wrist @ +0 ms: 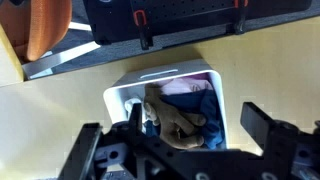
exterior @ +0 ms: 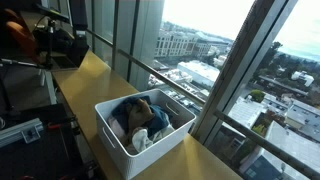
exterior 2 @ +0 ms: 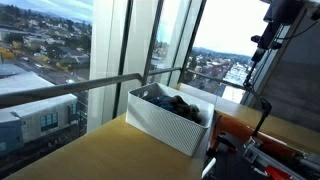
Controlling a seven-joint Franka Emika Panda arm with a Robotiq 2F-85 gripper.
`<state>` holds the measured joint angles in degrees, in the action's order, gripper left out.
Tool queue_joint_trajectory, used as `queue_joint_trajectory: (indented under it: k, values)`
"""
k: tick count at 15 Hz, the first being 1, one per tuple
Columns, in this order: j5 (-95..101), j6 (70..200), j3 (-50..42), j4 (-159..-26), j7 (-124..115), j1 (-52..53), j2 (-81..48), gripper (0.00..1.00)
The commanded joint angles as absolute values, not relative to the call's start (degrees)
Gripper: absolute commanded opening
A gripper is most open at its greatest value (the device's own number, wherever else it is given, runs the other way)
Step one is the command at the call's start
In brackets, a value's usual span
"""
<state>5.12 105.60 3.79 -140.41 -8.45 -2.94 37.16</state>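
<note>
Hanging spread wide, the fingers [wrist: 262, 125] are high up and to one side of the white bin [wrist: 170, 72] of clothes [wrist: 192, 100].

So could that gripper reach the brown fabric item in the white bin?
Probably yes: the gripper hangs open high up and to one side of the lidless white bin, and the brown fabric item lies uncovered on top of the pile.

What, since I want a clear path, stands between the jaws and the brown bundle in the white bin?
Nothing visible does. In the wrist view the gripper, jaws open, looks down into the white bin. The brown bundle lies uncovered on top of the blue cloth, with only open air above it.
</note>
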Motion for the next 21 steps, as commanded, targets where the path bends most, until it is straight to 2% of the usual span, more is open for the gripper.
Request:
queue_joint_trajectory:
  k: [1,15,21]
  values:
    - [5.3,105.4,3.5,-140.2,-8.6,-2.5,37.1,1.00]
    - [5.5,106.9,3.9,-139.7,-9.6,-2.6,35.7,1.00]
    - [6.3,119.3,5.9,-133.7,-11.7,-2.1,25.7,1.00]
